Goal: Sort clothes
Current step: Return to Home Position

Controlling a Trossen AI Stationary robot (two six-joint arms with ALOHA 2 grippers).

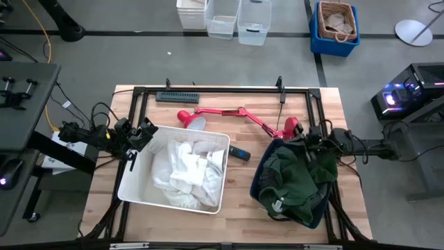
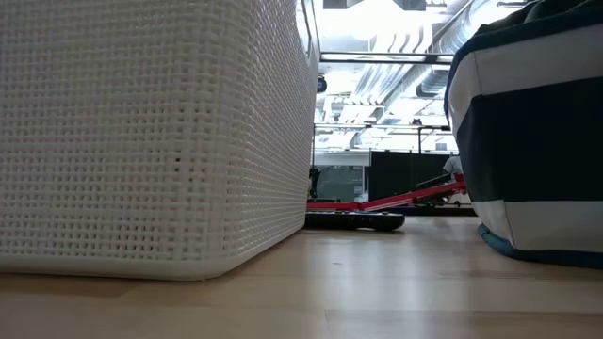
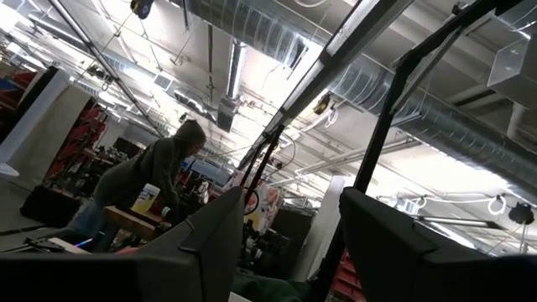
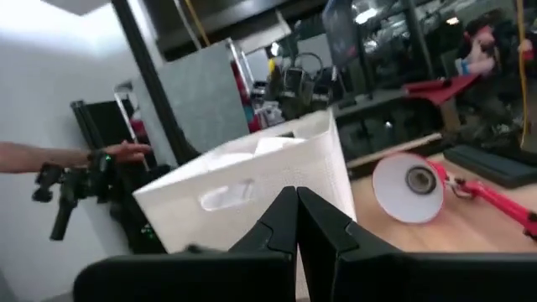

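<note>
Several white clothes (image 1: 186, 173) lie heaped in the white bin (image 1: 135, 182) on the table's left half. A dark green garment (image 1: 291, 177) with a white label (image 1: 277, 203) fills the navy bin (image 1: 258, 182) on the right and hangs over its rim. My left gripper (image 1: 142, 132) is drawn back at the white bin's far left corner, open and tipped upward toward the ceiling (image 3: 289, 210). My right gripper (image 1: 303, 142) is drawn back over the navy bin's far right part, shut and nearly level (image 4: 295, 197), facing the white bin (image 4: 252, 189). Neither has anything between its fingers.
A red desk lamp (image 1: 239, 114) lies along the table's far side, its head (image 4: 409, 186) near the white bin. A black remote (image 1: 239, 153) lies between the two bins. A dark strip (image 1: 177, 96) sits at the far edge. A person (image 3: 147, 180) stands in the room beyond the table.
</note>
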